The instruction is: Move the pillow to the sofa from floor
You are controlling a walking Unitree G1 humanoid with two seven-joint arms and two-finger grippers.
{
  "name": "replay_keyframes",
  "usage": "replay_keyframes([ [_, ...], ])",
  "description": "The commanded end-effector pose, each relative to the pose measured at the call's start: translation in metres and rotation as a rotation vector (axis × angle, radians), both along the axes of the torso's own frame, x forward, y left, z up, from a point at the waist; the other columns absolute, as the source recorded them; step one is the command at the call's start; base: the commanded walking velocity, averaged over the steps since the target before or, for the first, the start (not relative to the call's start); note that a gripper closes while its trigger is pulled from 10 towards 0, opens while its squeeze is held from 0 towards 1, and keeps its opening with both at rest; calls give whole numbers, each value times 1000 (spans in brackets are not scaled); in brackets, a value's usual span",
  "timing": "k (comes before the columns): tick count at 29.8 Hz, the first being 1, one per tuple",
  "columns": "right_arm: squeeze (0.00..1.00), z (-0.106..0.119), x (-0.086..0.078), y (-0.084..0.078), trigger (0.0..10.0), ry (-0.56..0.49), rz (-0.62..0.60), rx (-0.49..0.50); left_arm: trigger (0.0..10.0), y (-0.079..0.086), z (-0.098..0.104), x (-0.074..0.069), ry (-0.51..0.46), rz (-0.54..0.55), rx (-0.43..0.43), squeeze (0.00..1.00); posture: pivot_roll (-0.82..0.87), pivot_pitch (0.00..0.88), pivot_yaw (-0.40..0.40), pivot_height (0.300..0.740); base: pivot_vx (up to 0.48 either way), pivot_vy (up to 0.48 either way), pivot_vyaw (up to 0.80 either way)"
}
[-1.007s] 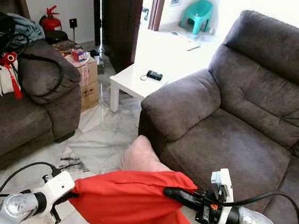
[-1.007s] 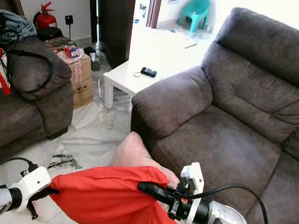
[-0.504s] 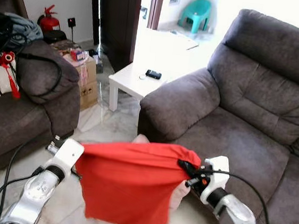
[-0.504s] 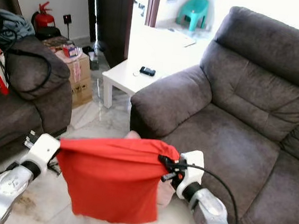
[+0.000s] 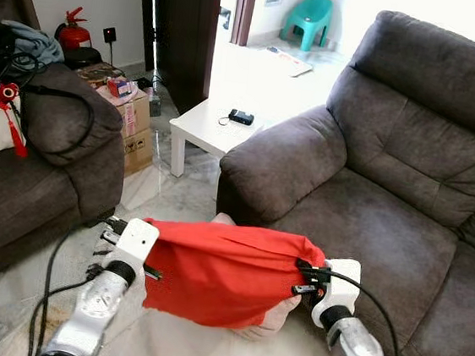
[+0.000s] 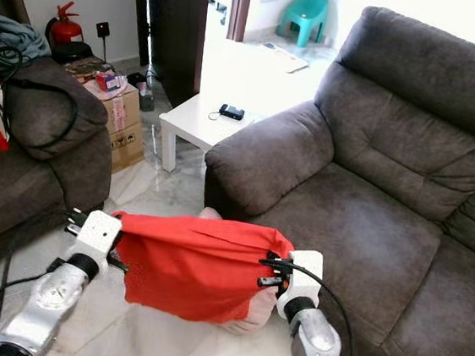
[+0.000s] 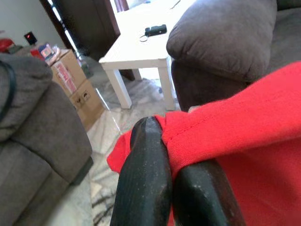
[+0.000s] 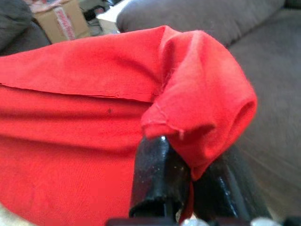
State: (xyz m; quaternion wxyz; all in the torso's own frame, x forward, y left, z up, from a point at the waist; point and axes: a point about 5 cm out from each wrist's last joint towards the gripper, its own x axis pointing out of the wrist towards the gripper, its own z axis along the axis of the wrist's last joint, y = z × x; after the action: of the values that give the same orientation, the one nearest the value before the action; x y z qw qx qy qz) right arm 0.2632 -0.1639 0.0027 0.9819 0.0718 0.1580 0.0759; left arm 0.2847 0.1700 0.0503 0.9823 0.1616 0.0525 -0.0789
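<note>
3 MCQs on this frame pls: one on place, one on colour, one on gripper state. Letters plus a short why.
1. Where is the white side table?
A. On the sofa seat
B. Beside the sofa's armrest
C. Under the red cloth

2. What colour is the cloth held between the arms?
A. Red
B. Blue
C. White

3. How are the grippers?
A. Both open
B. One open
C. Both shut on the cloth

Key: 1 B, it stands on the floor next to the grey sofa armrest. 2 A, plainly red. 3 C, the left gripper and right gripper each pinch a cloth edge.
</note>
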Motion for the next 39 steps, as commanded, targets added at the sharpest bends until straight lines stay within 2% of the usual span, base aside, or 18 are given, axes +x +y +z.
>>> replay_keyframes([
  [1, 0, 11, 8, -16, 10000, -65, -96, -6, 10000, 7, 20, 10, -116, 63, -31, 0, 83, 0, -95, 740, 0, 0, 0],
  [5, 0, 10, 12, -13, 10000, -77, -129, 13, 10000, 9, 26, 14, -152, 111, -51, 0, 85, 0, -97, 740, 0, 0, 0],
  [10, 0, 12, 15, -15, 10000, -100, -141, 11, 10000, 8, 27, 17, -162, 121, -40, 0, 83, 0, -98, 740, 0, 0, 0],
  [26, 0, 18, 22, -16, 10000, -141, -161, 29, 10000, 3, 27, 21, -160, 112, -18, 0, 74, 0, -96, 740, 0, 0, 0],
  [39, 0, 20, 25, -17, 10000, -153, -151, 16, 10000, 8, 26, 22, -155, 124, -12, 0, 75, 0, -97, 740, 0, 0, -778],
])
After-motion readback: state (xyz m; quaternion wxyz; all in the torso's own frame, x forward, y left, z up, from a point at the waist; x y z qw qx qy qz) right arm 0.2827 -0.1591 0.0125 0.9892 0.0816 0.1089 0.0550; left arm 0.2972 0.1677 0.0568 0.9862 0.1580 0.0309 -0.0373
